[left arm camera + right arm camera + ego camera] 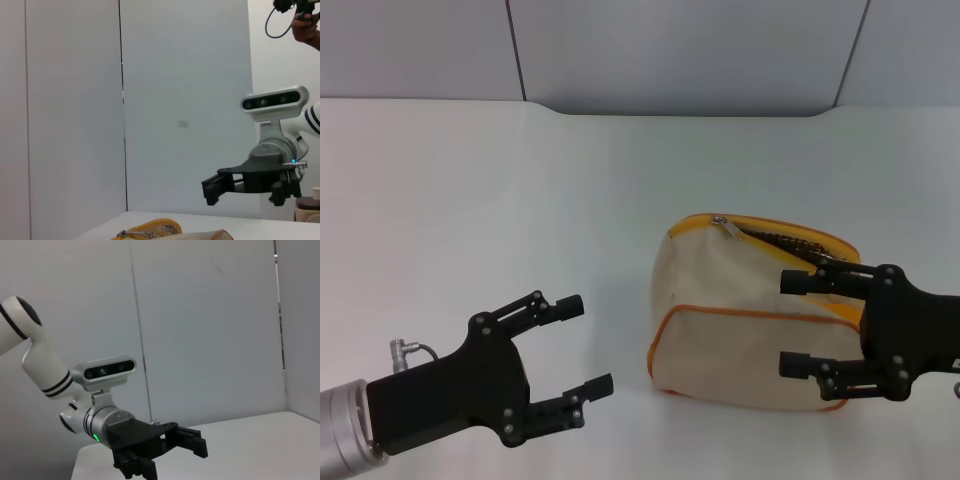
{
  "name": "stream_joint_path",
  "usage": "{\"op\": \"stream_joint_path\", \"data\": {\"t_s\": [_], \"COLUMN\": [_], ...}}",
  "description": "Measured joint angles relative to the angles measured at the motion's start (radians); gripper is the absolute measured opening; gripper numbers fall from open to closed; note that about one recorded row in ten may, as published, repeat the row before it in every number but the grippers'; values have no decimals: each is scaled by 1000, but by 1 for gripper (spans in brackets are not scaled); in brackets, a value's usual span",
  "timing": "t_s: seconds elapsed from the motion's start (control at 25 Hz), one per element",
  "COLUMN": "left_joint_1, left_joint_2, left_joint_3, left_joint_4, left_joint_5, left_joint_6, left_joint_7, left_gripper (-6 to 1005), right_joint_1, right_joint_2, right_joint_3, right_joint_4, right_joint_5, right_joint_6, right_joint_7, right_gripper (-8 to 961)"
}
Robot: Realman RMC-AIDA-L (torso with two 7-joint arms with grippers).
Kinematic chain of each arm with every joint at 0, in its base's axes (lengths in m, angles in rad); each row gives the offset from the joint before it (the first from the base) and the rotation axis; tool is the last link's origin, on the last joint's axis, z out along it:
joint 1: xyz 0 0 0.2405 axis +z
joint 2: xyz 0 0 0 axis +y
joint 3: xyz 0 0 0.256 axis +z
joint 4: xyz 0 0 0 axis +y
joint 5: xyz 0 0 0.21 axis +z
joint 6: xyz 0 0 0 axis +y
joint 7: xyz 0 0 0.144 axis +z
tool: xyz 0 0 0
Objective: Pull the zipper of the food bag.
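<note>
The food bag [720,290], beige with orange-yellow piping, stands on the white table to the right of centre. Its zipper [775,236] runs along the top edge, with the silver pull tab [727,227] near the bag's left end. Right of the tab the zip gapes a little over a dark slit. My right gripper [789,324] is open, level with the bag's right part and in front of it, holding nothing. My left gripper [588,344] is open and empty, left of the bag and apart from it. The bag's top [150,232] also shows in the left wrist view.
The white table [470,200] ends at grey wall panels [670,50] behind. The left wrist view shows my right gripper [212,189] farther off and a person's hand [306,25] at the upper corner. The right wrist view shows my left gripper [195,444].
</note>
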Motion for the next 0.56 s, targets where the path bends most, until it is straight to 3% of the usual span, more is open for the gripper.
{"op": "stream_joint_path", "data": {"t_s": [0.56], "left_joint_1": [11], "left_joint_2": [-8], "left_joint_3": [-8], "left_joint_4": [3], "left_joint_5": [-3], "left_joint_6": [4], "left_joint_7": [4], "left_gripper": [799], "right_joint_1": [-1], "right_joint_2": [8], "right_joint_3": [-27], "right_joint_4": [5], "right_joint_5": [0], "right_joint_6": [8], "right_joint_7": [-31], "right_gripper": [823]}}
